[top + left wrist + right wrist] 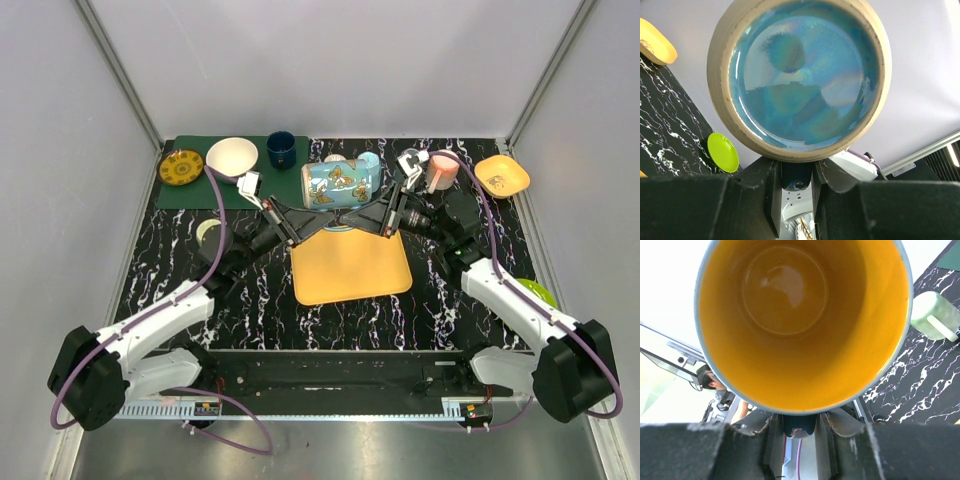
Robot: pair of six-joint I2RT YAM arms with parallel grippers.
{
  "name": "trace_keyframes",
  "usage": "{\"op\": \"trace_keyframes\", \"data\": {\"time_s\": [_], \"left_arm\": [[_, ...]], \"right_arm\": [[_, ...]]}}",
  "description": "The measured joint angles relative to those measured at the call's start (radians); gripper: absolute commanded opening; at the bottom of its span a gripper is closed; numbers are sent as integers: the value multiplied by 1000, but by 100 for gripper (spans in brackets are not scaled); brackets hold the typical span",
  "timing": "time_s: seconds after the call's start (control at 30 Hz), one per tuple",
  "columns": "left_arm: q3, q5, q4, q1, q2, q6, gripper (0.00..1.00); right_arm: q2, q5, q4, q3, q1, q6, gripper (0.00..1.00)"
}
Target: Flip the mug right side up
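Above the orange tray (352, 268), left gripper (316, 217) and right gripper (372, 216) both clench the sideways mug (341, 184); uneven rotation could wrench it loose.

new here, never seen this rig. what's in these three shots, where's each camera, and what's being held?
Two robot arms are bolted at the near edge of a black marbled table. The wide shot comes from a fixed camera above and behind them. The other two come from a camera on each wrist.

Both arms meet at a light-blue butterfly mug, which is lying sideways above an orange tray. The left gripper is closed on its base end, so its camera faces the glazed blue bottom. The right gripper is at the rim end, looking into the orange inside.

Plates, bowls and cups sit around.
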Motion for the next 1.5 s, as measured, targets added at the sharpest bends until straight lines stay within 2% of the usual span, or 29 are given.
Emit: {"op": "trace_keyframes", "data": {"time_s": [0.07, 0.1, 0.2, 0.33, 0.77, 1.17, 1.3, 1.5], "left_arm": [[-5, 0, 7, 0, 0, -1, 2], [-8, 0, 11, 0, 0, -2, 17], [-18, 0, 18, 0, 0, -2, 41], [-45, 36, 19, -8, -8, -8, 52], [-166, 92, 9, 57, -77, -26, 56], [-244, 91, -118, 125, -159, 19, 56], [-254, 89, -204, 142, -190, 52, 56], [-255, 28, -431, 151, -317, 154, 55]], "right_arm": [[2, -5, -1, 0, 0, 0, 0], [1, -5, -2, 0, 0, -3, 0], [-13, 0, -39, 0, 0, -23, 0], [-52, 15, -125, 0, 0, -86, 0], [-128, 104, -392, 13, -2, -246, 0], [-181, 220, -656, 74, -18, -370, 0], [-192, 360, -798, 101, -19, -438, 0], [-204, 741, -1001, 111, -22, -556, 0]]}}
